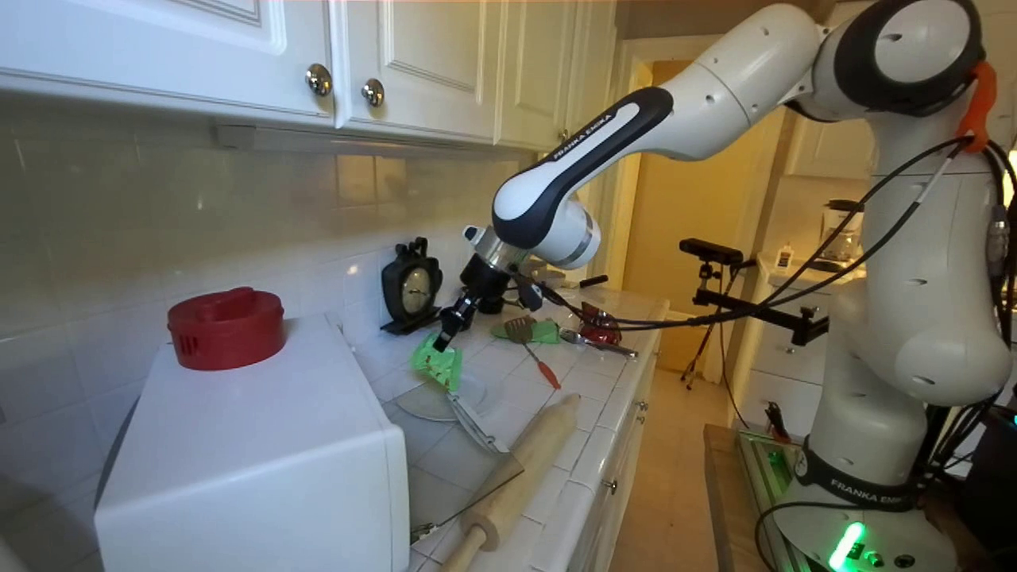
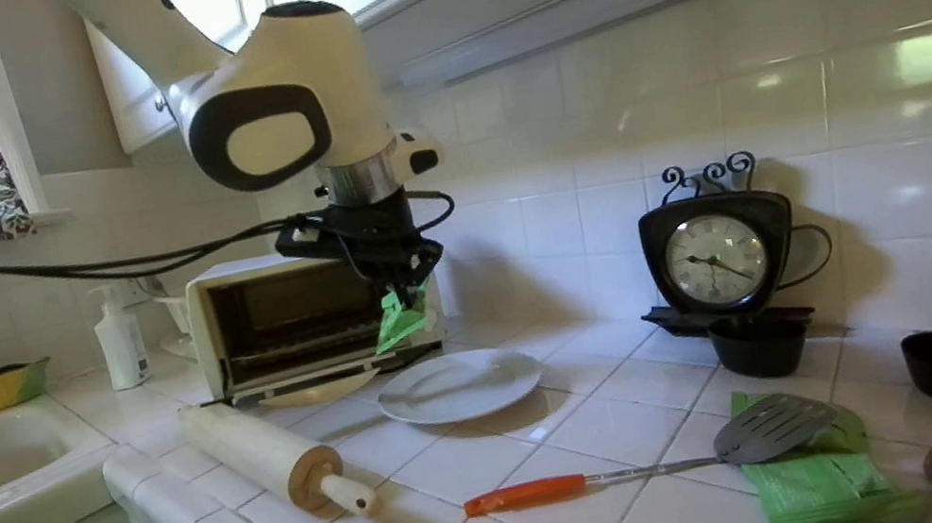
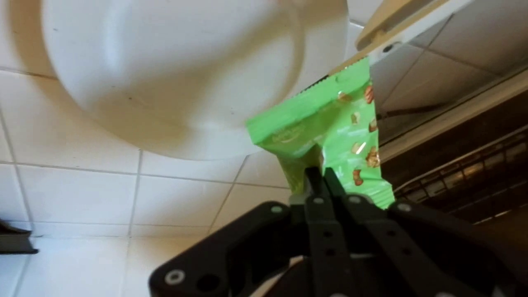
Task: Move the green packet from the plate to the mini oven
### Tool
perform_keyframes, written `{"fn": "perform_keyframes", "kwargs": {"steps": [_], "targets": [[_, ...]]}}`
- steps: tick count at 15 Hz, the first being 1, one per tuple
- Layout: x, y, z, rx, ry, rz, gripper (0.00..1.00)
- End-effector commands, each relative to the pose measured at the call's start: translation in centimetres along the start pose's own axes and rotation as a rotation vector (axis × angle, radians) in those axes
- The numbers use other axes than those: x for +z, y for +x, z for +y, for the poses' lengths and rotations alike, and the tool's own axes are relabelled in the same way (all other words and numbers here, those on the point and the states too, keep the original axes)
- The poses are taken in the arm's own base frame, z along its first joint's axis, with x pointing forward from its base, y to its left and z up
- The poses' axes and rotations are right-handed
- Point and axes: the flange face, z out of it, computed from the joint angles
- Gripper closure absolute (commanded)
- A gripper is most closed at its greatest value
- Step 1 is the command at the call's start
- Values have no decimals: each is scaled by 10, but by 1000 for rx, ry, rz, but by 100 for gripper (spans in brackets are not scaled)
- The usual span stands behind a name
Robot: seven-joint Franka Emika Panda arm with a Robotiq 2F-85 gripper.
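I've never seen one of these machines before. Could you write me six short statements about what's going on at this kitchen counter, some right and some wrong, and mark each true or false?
1. The gripper holds a green packet. True.
2. A round red thing sits on the oven. True.
3. The oven is shut. False: its front is open.
4. The rolling pin lies on the counter. True.
5. The green packet is inside the oven. False: it is outside, held in the gripper.
6. The gripper touches the rolling pin. False: they are apart, as both exterior views show.
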Motion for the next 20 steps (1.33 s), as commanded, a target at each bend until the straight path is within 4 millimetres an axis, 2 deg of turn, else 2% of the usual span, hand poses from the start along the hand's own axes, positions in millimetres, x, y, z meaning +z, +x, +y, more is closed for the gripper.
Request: {"fn": "perform_keyframes", "kwargs": {"steps": [1, 2, 4, 7, 9, 12, 16, 20], "targets": [[37, 24, -23, -104, 17, -87, 99], [25, 10, -16, -68, 14, -55, 98], [37, 16, -25, -96, 18, -69, 98], [39, 15, -24, -85, 14, -66, 99], [50, 21, -24, -104, 18, -56, 99], [55, 27, -35, -123, -5, -5, 99], [61, 50, -55, -210, -42, 78, 99], [80, 76, -81, -304, -25, 91, 99]]}}
